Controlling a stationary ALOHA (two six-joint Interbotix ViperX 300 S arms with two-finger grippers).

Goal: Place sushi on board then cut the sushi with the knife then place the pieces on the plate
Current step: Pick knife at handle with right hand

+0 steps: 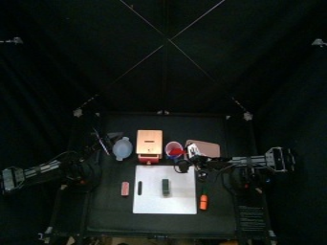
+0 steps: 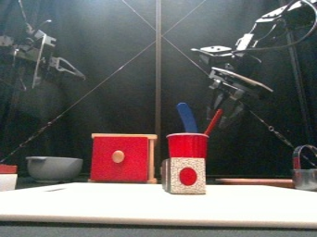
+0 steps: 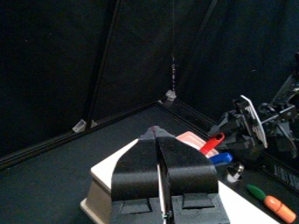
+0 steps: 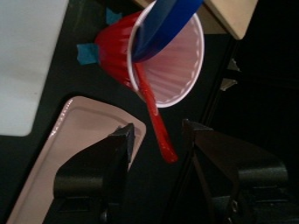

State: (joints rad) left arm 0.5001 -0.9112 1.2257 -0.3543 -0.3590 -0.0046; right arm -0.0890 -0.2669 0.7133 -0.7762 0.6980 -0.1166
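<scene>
well, the right gripper [image 4: 162,131] is spread around the red knife [image 4: 153,118], seemingly not gripping it; its blade is hidden in the red cup [image 4: 176,66]. the sushi roll [image 1: 163,185] lies on the white cutting board [image 1: 179,204]. left gripper [image 3: 158,133] is clenched, empty.

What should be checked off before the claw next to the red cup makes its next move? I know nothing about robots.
1. Sushi on the board: ok. The sushi roll lies on the white board.
2. Right claw open: ok, jaws apart.
3. Red knife lined up: ok. Its handle runs between the jaws and is not yet gripped.
4. Blue knife clear of the grip: ok. It sits in the red cup, away from the jaws.
5. Left claw out of the way: ok. It is shut, at the table's left side.
6. Cup steady when the knife lifts: cannot tell.
</scene>
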